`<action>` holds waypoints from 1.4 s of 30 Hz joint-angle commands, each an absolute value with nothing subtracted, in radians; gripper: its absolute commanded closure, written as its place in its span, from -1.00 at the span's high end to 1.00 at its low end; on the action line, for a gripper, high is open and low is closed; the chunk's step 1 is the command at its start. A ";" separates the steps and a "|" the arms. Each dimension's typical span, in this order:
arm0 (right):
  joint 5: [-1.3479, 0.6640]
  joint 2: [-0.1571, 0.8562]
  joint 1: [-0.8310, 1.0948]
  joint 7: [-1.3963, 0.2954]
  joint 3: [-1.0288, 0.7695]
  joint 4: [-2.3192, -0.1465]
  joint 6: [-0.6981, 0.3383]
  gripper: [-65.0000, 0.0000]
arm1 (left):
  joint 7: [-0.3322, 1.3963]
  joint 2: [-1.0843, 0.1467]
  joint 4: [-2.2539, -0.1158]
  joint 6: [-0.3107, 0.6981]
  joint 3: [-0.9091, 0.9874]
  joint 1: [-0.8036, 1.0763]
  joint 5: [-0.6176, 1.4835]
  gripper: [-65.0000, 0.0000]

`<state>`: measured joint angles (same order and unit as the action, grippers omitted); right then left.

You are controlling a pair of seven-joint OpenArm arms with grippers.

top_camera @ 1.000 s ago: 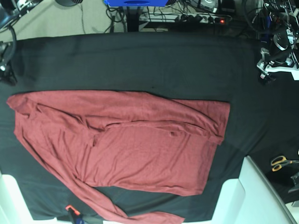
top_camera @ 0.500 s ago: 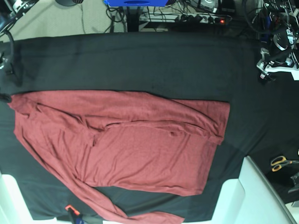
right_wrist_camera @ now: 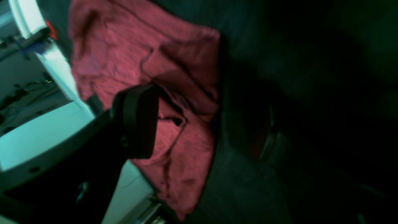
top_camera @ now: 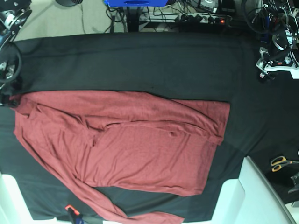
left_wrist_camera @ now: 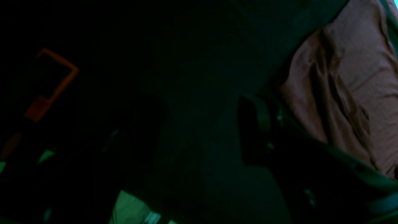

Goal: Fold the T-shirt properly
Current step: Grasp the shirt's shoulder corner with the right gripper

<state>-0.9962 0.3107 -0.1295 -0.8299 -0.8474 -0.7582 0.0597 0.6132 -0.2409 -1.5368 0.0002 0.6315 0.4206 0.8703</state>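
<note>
The maroon T-shirt lies spread and wrinkled on the black table cloth, with one long sleeve trailing toward the front edge. My right gripper is at the table's left edge, beside the shirt's far-left corner. In the right wrist view its fingers stand wide apart over the shirt's edge, and the right gripper is open and empty. My left gripper hangs at the far right, away from the shirt. In the dim left wrist view one finger shows beside the shirt, holding nothing.
Yellow-handled scissors lie at the right edge. An orange-tipped tool sits at the front left. White table panels border the front corners. Cables and a power strip run behind the table.
My right gripper has opened and moved down to the shirt's far-left corner, which now rests on the cloth a little further right. The left arm has not moved.
</note>
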 commanded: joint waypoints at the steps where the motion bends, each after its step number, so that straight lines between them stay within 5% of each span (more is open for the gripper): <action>1: -0.943 0.321 -0.136 -0.782 -0.846 -0.757 0.070 0.25 | 0.595 -0.259 -1.554 0.010 0.638 0.420 0.881 0.18; 13: -0.944 0.328 -0.160 -0.803 -0.854 -0.769 -0.015 0.24 | 0.596 -0.259 -1.554 0.010 0.638 0.400 0.881 0.18; 22: -0.949 0.282 -0.119 -0.923 -0.858 -1.027 -0.007 0.24 | 0.596 -0.259 -1.554 0.010 0.638 0.400 0.881 0.18; 42: -0.947 0.274 -0.159 -0.874 -0.855 -0.837 -0.007 0.24 | 0.596 -0.259 -1.554 0.010 0.639 0.407 0.881 0.18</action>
